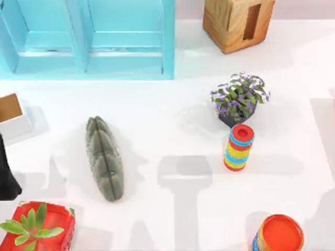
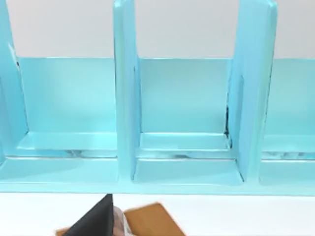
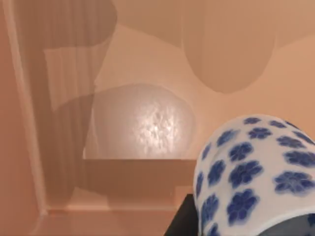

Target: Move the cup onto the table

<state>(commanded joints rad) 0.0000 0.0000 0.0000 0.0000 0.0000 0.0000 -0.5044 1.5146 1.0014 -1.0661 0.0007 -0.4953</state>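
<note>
One white cup with blue flower prints (image 3: 256,172) sits close against the right gripper, apparently held; whether its fingers clamp it cannot be told.

The left arm (image 1: 6,175) is showing in the top view as a plain matt black bulk, narrow above and widening into an angular block below. In its own wrist view, the left gripper (image 2: 96,221) is appearing as a black pointed wedge with flat faces. The right gripper (image 3: 183,222) is showing a dark, near-black, straight-edged piece.
</note>
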